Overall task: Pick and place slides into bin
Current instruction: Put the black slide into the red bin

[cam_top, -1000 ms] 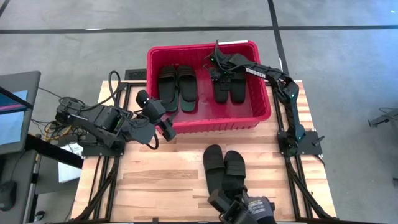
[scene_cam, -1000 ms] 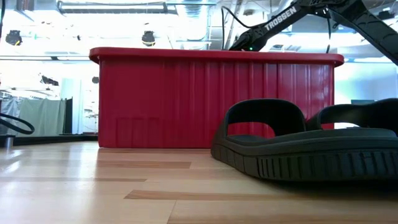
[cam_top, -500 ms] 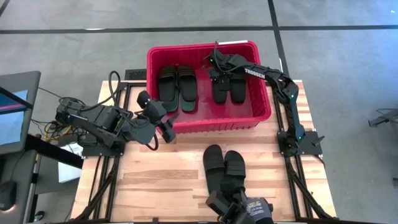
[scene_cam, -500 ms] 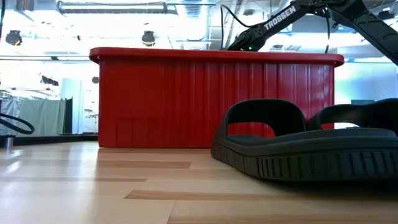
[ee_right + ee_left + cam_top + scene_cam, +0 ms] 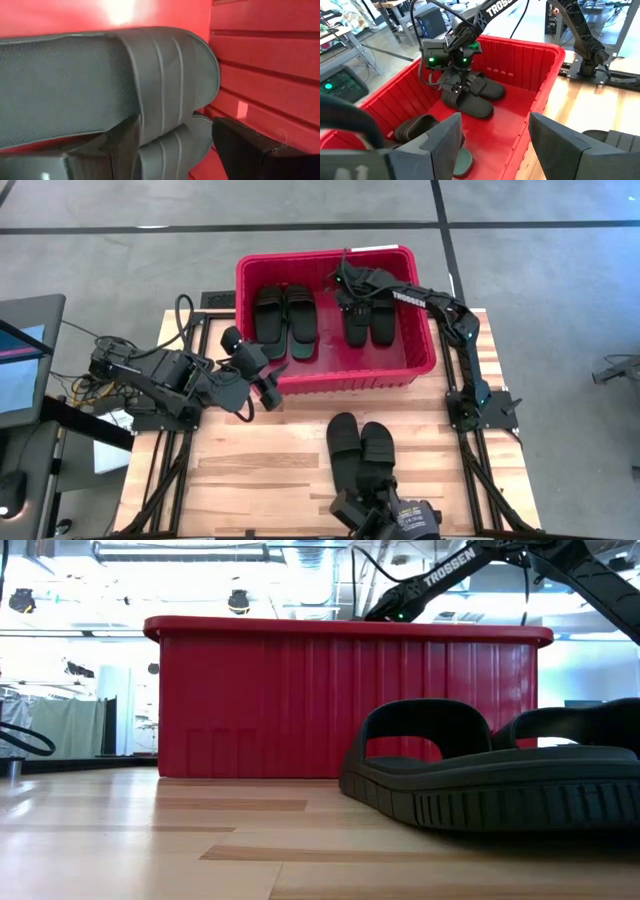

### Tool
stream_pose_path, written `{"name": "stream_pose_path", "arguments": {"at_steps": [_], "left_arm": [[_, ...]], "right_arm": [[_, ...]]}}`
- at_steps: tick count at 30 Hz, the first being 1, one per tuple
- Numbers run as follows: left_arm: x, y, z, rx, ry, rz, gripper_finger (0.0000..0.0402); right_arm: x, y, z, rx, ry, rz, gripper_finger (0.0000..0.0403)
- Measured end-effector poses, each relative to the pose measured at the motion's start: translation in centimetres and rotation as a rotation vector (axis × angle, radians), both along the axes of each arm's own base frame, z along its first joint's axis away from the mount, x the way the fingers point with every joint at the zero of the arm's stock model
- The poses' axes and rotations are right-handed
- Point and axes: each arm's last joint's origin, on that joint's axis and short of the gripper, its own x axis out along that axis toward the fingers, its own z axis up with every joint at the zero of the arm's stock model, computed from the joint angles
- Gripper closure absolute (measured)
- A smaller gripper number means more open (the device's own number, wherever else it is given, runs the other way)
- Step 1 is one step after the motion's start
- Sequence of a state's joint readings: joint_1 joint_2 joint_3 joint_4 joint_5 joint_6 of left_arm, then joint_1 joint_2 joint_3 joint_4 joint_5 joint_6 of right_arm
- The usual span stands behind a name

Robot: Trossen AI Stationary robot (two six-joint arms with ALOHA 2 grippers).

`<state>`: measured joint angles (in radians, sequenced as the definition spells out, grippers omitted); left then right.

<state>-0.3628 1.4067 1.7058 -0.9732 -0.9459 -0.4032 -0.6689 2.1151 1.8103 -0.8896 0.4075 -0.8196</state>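
Note:
The red bin point(image 5: 242, 300) stands at the table's far side and holds two pairs of black slides, one at its left point(image 5: 285, 320) and one at its right point(image 5: 368, 318). My right gripper point(image 5: 345, 280) reaches down into the bin's far right part, open, over the far end of the right pair point(image 5: 150, 75). A greenish sole point(image 5: 462, 161) shows under the left pair. Another black pair point(image 5: 360, 445) lies flat on the table in front of the bin. My left gripper point(image 5: 272, 390) hovers open and empty at the bin's near left wall. My right gripper comes slanting down from above with a finger point(image 5: 107, 150) on either side of the ribbed strap point(image 5: 175, 145) of a black slide that lies in the bin against its red wall. I cannot tell whether the fingers touch the strap.
A dark object shows at the table's near edge, covering the near ends of the loose pair. Black arm frames point(image 5: 480, 405) stand on both table sides. A monitor point(image 5: 22, 360) stands off the left edge. Bare wood point(image 5: 260, 470) lies left of the loose pair.

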Motion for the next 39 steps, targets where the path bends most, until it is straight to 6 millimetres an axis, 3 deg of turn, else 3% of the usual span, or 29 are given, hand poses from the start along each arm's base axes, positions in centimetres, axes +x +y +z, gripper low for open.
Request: {"name": "stream_pose_path", "arguments": {"at_steps": [15,22,30,39], "left_arm": [[-0.4,-0.9,-0.1,0.006,0.015,-0.038,0.0182],[-0.6,-1.3,-0.2,0.01,0.02,-0.05,0.0181],[-0.6,-1.3,-0.2,0.015,0.027,-0.051,0.0182],[-0.7,-1.5,-0.2,0.032,0.041,-0.069,0.0182]], "right_arm": [[1.2,1.7,0.8,-0.034,-0.007,0.056,0.0174],[1.2,2.9,3.0,-0.081,-0.046,0.051,0.0174],[-0.3,6.0,9.9,-0.178,-0.23,0.052,0.0174],[-5.0,13.7,19.9,-0.254,-0.557,0.131,0.0174]]}}
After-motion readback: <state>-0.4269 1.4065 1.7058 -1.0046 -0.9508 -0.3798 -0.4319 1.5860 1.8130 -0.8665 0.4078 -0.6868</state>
